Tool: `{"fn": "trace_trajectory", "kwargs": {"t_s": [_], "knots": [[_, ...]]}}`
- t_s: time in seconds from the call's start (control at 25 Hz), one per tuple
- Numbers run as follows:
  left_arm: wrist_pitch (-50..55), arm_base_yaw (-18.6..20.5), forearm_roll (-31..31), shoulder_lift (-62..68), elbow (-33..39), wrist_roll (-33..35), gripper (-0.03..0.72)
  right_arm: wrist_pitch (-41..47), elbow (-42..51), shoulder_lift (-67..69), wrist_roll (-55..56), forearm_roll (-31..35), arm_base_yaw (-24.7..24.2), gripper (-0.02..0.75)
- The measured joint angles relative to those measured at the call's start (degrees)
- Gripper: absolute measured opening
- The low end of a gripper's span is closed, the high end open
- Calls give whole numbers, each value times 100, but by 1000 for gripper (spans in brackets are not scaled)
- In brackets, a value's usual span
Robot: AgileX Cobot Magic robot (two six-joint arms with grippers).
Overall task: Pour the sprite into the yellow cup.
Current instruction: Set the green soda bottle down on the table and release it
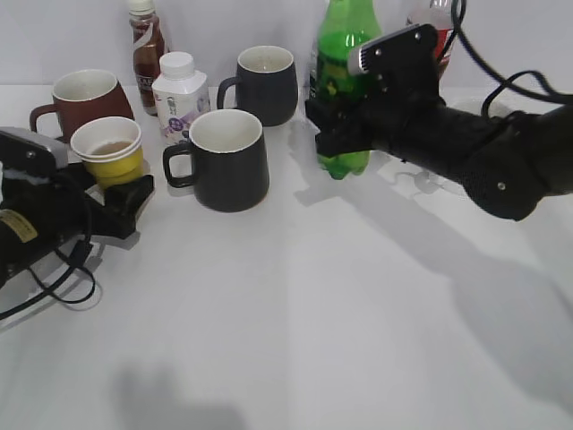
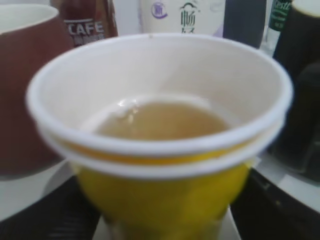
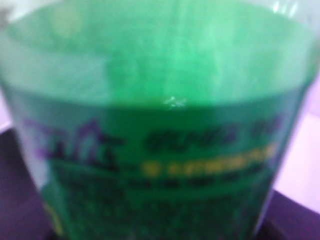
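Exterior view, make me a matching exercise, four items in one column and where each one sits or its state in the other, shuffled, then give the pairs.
Column one:
1. sprite bottle
2. yellow cup
3. dark red mug
4. white milk bottle

Column two:
A. far left, behind the yellow cup
B. between the left gripper's fingers, some liquid inside
C. gripped by the right gripper
D. standing behind the nearest black mug

Pairs: 1-C, 2-B, 3-A, 4-D

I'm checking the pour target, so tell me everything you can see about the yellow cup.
The yellow cup is a small handleless paper cup, white rim and white inside, upright, holding a shallow pool of pale brownish liquid. It sits between the fingers of the left hand, in front of the dark red mug and left of a black mug.
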Motion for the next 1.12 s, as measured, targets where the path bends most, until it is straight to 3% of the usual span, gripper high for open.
{"fn": "trace_trajectory", "kwargs": {"t_s": [0.6,0.8,1.12], "knots": [[-46,6,-163,-227,711,6,594,-349,0,467,135,0,0,427],[-37,6,-163,-471,1014,12,594,-351,0,473,147,10,0,486],[-14,6,82,-1528,1568,-28,589,-368,107,439,151,32,0,515]]}}
